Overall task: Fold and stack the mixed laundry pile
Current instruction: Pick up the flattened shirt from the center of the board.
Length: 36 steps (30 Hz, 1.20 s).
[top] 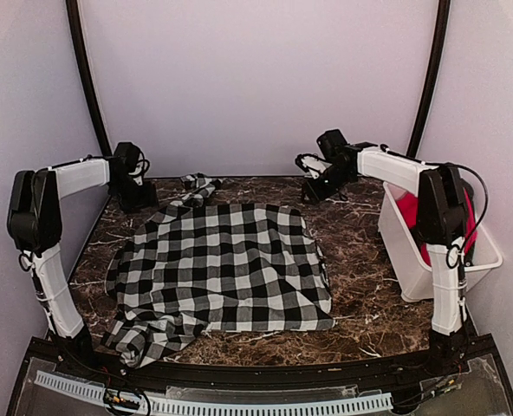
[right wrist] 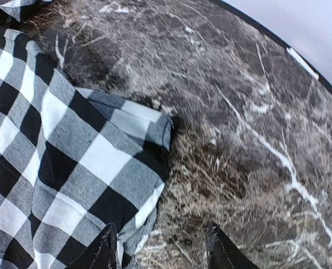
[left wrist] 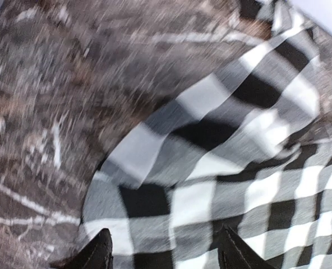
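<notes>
The black-and-white checked garment (top: 226,269) lies spread flat across the middle of the dark marble table, with a bunched sleeve at the front left. The red garment (top: 410,211) sits inside the white bin. My left gripper (top: 144,201) hovers at the cloth's back left corner. In its wrist view the left gripper (left wrist: 165,255) is open, with checked cloth (left wrist: 211,157) lying below the gap. My right gripper (top: 310,195) is at the back right corner. The right gripper (right wrist: 161,252) is open, with the cloth's corner (right wrist: 127,162) beside its left finger (right wrist: 101,252) and bare table between the tips.
A white plastic bin (top: 430,277) stands at the table's right edge, beside the right arm's upright link. The pale back wall rises just behind both grippers. A black rail runs along the near edge of the table (top: 360,286).
</notes>
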### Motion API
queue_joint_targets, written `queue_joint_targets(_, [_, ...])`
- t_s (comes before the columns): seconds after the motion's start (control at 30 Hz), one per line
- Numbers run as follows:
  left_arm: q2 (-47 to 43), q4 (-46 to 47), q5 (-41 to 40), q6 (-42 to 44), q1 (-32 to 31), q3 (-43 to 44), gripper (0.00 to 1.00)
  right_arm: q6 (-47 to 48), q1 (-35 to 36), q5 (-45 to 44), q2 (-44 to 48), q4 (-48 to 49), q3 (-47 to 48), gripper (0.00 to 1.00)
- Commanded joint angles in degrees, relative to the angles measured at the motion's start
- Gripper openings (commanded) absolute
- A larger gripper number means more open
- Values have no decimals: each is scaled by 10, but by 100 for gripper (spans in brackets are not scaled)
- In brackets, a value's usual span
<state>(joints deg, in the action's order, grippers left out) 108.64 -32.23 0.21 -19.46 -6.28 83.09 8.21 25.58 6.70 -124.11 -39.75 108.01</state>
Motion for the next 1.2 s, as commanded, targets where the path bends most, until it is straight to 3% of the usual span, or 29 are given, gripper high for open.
queue_joint_targets(0.0, [56, 51, 115, 7, -3, 122, 66, 51, 5, 65, -58, 7, 79, 52])
queue_joint_targets(0.27, [247, 25, 133, 25, -24, 356, 78, 101, 15, 62, -132, 2, 144, 53])
queue_joint_targets(0.53, [350, -6, 127, 44, -44, 481, 82, 153, 24, 7, -183, 9, 169, 53])
queue_joint_targets(0.63, [362, -8, 127, 45, -45, 498, 82, 164, 29, -18, -192, 17, 166, 47])
queue_joint_targets(0.9, [402, -30, 86, 62, -46, 567, 84, 179, 41, -37, -175, 32, 149, 1])
queue_joint_targets(0.93, [408, -33, 79, 63, -46, 575, 85, 180, 42, -37, -170, 32, 146, 0])
queue_joint_targets(1.0, [421, -39, 68, 69, -47, 592, 96, 179, 45, -45, -158, 31, 141, 0])
queue_joint_targets(1.17, [445, -34, 46, 84, -56, 614, 99, 164, 49, -65, -114, 36, 120, 0])
